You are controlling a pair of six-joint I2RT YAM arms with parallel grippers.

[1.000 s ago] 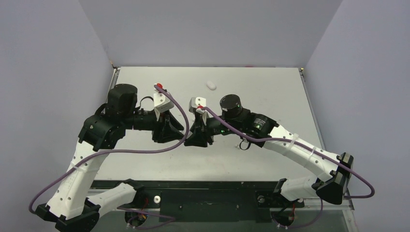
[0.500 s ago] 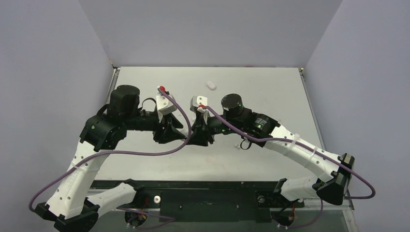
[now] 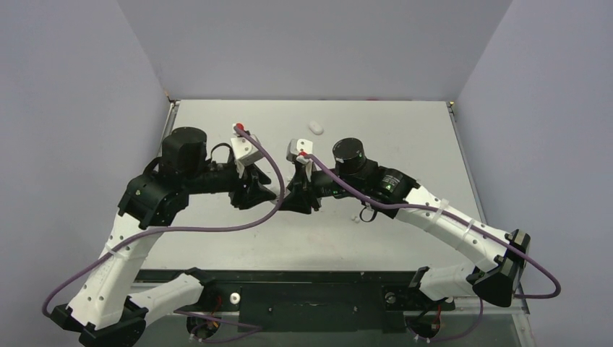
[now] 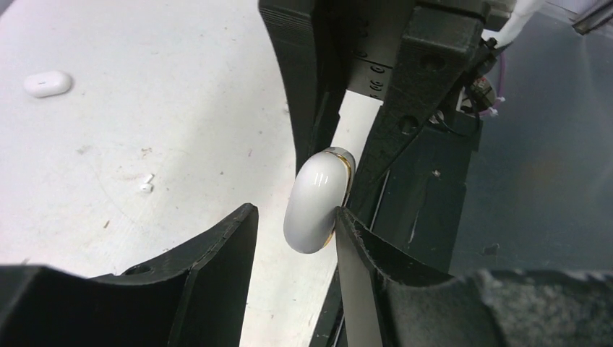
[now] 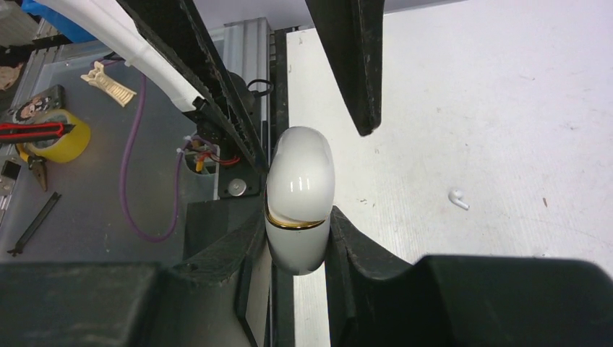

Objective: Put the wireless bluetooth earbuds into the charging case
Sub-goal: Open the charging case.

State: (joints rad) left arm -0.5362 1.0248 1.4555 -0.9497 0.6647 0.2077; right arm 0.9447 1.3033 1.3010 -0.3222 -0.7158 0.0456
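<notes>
My right fingers (image 5: pixel 354 253) clamped the case (image 5: pixel 298 242) at its base; my left fingers (image 4: pixel 224 246) stood part-open around the lid (image 5: pixel 300 163). By my reckoning, it needed a light pinch above the seam (image 5: pixel 293 219).

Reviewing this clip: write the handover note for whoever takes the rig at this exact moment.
Right end effector: shut on the charging case, lid closed.
Left end effector: open, fingers either side of the case's free end, not clamped.
Two earbuds lie loose on the table.
Done: case gripped.
Left: open the lid, pick up the earbuds, seat them in the case.
</notes>
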